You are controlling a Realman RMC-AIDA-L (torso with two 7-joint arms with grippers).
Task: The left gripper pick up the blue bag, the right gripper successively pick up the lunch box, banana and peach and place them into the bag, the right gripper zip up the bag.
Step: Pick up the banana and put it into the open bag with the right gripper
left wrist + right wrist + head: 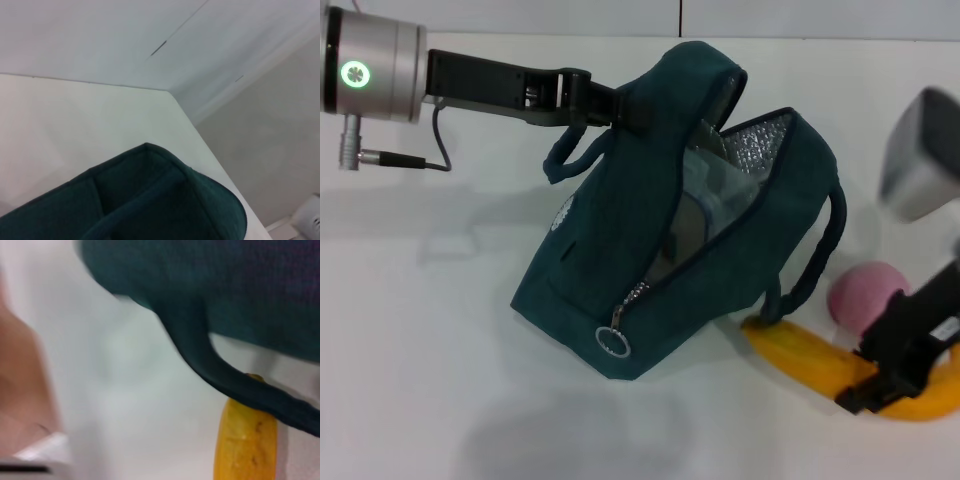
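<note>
One bag (720,230), one banana (820,365), one peach (865,295)

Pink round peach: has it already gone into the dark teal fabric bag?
No, the pink round peach sits on the white table beside the dark teal fabric bag, next to the yellow banana.

matt cloth blue bag (620,270); foil lining (760,145)

Open blue bag (620,290), banana (810,365) and peach (865,295) beside.
</note>
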